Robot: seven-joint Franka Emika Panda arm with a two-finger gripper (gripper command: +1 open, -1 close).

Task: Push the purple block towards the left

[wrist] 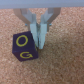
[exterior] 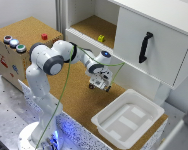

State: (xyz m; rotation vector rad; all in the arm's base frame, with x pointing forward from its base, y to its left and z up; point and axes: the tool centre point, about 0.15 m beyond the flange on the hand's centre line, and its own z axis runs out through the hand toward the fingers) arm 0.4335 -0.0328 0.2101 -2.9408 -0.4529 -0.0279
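Arm reaches out over the cork tabletop (exterior: 74, 100), gripper (exterior: 100, 86) hanging low near the cabinet front, toward the exterior view's right of centre. Wrist view: the gripper (wrist: 38, 41) has its two pale fingers (wrist: 43, 31) drawn close together, tips almost meeting, nothing between them. Purple block (wrist: 24, 46) sits on the cork directly beside the fingertips, yellow letters "O" and "G" on its visible faces; whether the fingers touch its edge is too blurred to tell. Block is visible in the exterior view, small and dark beside the gripper. White tray (exterior: 128, 119) rests at the near right end of the table, well apart from the gripper. Yellow block (exterior: 101, 38) lies in the open cabinet recess at the far side. Wooden box (exterior: 24, 45) at far left carries round buttons and a small red block (exterior: 44, 36). Black handle (exterior: 145, 47) on the cabinet door.
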